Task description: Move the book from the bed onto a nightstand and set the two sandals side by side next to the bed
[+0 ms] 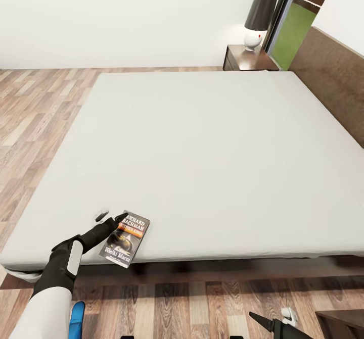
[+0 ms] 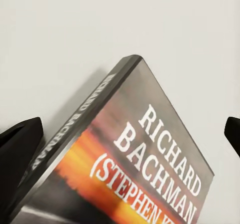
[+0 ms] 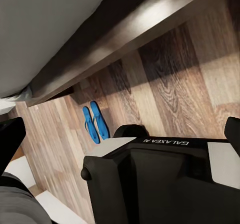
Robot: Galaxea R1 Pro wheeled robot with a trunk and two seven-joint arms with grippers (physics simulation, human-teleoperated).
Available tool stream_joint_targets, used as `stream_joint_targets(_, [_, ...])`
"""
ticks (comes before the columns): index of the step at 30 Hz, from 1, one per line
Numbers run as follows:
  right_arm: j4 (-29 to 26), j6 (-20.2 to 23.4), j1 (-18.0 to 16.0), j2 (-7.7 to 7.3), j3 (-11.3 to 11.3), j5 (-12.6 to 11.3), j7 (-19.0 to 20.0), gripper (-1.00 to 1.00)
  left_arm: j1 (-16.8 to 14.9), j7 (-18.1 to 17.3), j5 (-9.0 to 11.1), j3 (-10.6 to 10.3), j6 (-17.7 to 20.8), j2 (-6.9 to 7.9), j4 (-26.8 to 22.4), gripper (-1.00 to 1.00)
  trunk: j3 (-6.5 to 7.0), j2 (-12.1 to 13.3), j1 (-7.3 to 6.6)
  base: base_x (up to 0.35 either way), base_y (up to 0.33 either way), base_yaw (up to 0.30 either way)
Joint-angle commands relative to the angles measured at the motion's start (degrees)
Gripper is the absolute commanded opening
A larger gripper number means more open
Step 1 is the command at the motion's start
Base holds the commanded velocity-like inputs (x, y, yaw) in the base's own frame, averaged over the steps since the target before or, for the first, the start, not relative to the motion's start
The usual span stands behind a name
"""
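At lower left of the head view we see our left tool (image 1: pixel 112 219) spread wide around the book (image 1: pixel 126 239), which lies at the bed's (image 1: pixel 202 147) near edge (its wrist camera reads the cover). Both sandals (image 3: pixel 96 122) lie together on the floor by the bed frame. Our right tool is open at lower right.

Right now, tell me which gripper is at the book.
The left gripper: its open fingers flank the book's corner on the bed, while the right gripper hangs over the floor beside the bed.
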Motion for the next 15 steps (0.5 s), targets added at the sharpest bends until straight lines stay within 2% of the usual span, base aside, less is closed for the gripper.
stream_joint_targets(1, [-0.01, 0.60, -0.02, 0.02, -0.33, 0.11, 0.25, 1.00, -0.02, 0.04, -0.36, 0.14, 0.36, -0.02, 0.03, 1.00, -0.03, -0.02, 0.00, 0.000, 0.000, 0.000])
stream_joint_targets(15, [-0.01, 0.59, -0.03, 0.02, -0.30, 0.11, 0.25, 1.00, -0.02, 0.04, -0.36, 0.15, 0.36, -0.02, 0.03, 1.00, -0.03, -0.02, 0.00, -0.014, 0.000, 0.000])
